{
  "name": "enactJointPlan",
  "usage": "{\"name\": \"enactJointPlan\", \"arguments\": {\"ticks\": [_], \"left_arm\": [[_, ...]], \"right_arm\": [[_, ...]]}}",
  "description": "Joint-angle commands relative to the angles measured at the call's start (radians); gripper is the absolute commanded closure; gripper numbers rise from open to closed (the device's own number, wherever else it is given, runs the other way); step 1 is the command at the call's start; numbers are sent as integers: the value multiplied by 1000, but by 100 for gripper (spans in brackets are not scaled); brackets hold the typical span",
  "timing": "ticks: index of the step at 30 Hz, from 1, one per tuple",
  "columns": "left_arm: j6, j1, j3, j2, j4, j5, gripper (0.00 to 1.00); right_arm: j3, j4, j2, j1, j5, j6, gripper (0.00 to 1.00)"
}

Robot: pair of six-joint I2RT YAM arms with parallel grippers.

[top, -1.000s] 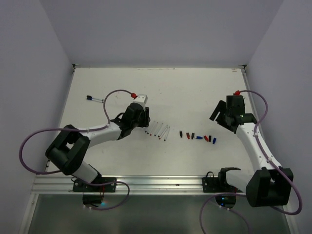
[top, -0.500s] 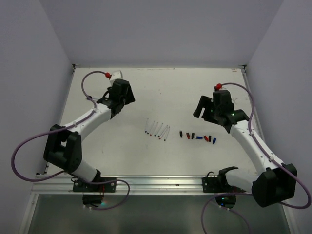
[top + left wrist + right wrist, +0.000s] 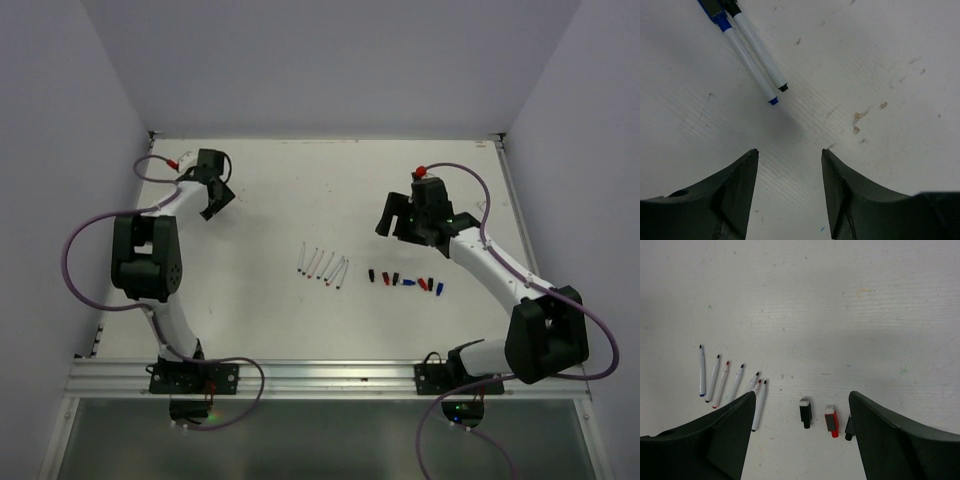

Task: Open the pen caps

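L claw (image 3: 790,152) apart near two pens (image 3: 760,50), R claw (image 3: 802,395) apart over loose caps (image 3: 805,412) — pen row (image 3: 721,385) beside

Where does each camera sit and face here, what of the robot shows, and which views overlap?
Top external: above and behind the bases, looking down on the white table; both arms, the left tool and right tool show.
Left wrist: looks down at two white-barrelled pens; only its two dark fingers show, apart.
Right wrist: looks down at the row of thin white uncapped pens and short black and red caps between its fingers.
Shared: top external and right wrist both show that row and the caps.
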Motion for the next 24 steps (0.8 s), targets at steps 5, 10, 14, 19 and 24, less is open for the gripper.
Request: {"name": "enactJointPlan", "arguments": {"ticks": [5,10,14,19,24], "left_arm": [[-113,62,136,69,-137,-106,44],[-81,115,201,120,-158,-103,53],[-81,141,227,168,-163,-89,53],[-90,155,260,203,-171,-72,53],[-81,156,303,232,-186,-78,53]], "right_arm": [[7,80,-24,2,-42,-10,21],[4,87,-30,2,-32,-12,21],[-1,93,-21,2,-35,-12,21],[4,89,-18,2,-27,-17,21],[4,87,-16,2,-19,-17,21]]}}
